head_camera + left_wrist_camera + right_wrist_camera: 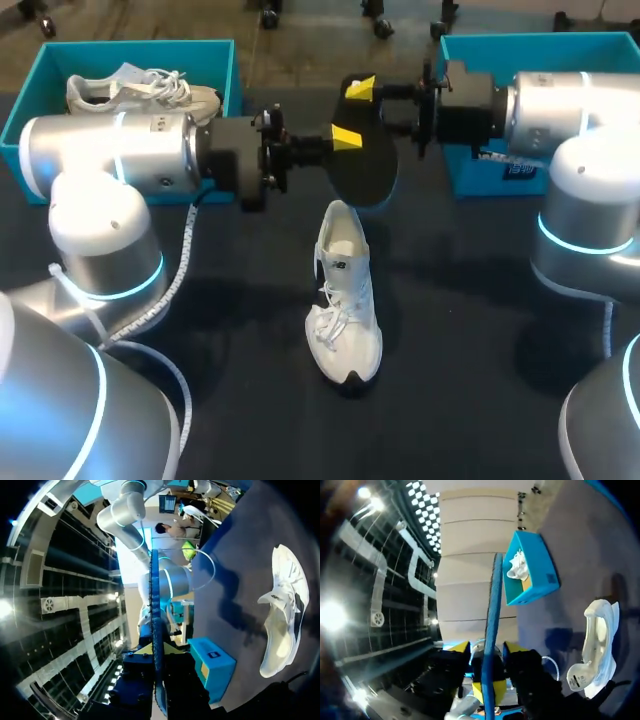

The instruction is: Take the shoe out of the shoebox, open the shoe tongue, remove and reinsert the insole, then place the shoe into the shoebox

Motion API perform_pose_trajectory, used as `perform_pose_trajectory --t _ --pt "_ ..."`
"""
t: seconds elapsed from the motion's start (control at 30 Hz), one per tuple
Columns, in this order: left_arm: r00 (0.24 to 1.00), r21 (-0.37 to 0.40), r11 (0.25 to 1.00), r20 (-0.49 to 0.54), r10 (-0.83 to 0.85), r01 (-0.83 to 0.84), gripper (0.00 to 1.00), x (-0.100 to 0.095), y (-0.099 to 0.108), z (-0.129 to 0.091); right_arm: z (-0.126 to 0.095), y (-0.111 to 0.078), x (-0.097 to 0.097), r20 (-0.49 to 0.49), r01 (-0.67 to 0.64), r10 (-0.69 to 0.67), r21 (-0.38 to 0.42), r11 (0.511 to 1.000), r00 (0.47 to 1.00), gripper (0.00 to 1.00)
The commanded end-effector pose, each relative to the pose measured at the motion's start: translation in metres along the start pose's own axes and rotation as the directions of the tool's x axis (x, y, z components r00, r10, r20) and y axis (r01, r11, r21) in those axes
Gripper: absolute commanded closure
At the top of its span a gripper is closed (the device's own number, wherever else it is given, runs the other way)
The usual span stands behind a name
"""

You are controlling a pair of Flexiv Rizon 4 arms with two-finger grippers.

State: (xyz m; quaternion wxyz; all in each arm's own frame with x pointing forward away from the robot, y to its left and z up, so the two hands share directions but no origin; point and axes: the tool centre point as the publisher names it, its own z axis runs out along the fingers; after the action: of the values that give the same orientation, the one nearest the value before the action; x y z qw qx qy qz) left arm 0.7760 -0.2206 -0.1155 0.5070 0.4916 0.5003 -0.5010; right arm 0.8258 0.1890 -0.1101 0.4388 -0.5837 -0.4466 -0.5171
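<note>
A dark insole point(365, 165) hangs upright in the air above the table's middle, between my two grippers. My left gripper point(347, 137) is shut on it; in the left wrist view the insole point(156, 605) runs edge-on between that gripper's point(158, 650) close-set yellow tips. My right gripper point(360, 88) is at the insole's far end. In the right wrist view its point(487, 649) fingers stand apart on either side of the insole point(493, 605), with a gap showing. The white shoe point(345, 310) lies on the table under the insole, toe toward the near edge.
A teal shoebox point(225, 70) at the back left holds a second white shoe point(140, 92). Another teal shoebox point(480, 170) stands at the back right, partly behind my right arm. A white cable point(175, 280) hangs from my left arm down to the dark table.
</note>
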Motion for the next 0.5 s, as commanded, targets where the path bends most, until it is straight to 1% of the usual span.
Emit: perform_pose_trajectory --t 0.03,0.13,0.3,0.4,0.5 --pt "1.000 0.018 1.000 -0.019 -0.010 0.010 1.00 -0.005 -0.005 -0.013 -0.023 -0.009 0.000 0.020 0.022 -0.022 0.005 1.000 1.000 0.00" --pt "0.999 0.031 0.999 -0.030 -0.039 0.040 1.00 -0.007 -0.008 -0.017 -0.033 -0.013 -0.001 0.019 0.051 -0.051 0.009 0.999 0.999 0.00" --pt "0.999 0.037 0.999 -0.039 -0.036 0.038 1.00 -0.008 -0.012 -0.023 -0.051 -0.022 -0.001 0.001 0.107 -0.107 0.008 0.994 0.994 0.00" --pt "0.998 0.039 0.998 -0.039 -0.043 0.045 1.00 -0.007 -0.013 -0.027 -0.063 -0.030 0.001 0.001 0.134 -0.134 0.031 0.990 0.991 0.00" --pt "0.997 0.076 0.994 -0.016 -0.075 0.076 1.00 -0.008 -0.014 -0.031 -0.072 -0.037 0.002 0.009 0.148 -0.149 0.058 0.987 0.989 0.00"
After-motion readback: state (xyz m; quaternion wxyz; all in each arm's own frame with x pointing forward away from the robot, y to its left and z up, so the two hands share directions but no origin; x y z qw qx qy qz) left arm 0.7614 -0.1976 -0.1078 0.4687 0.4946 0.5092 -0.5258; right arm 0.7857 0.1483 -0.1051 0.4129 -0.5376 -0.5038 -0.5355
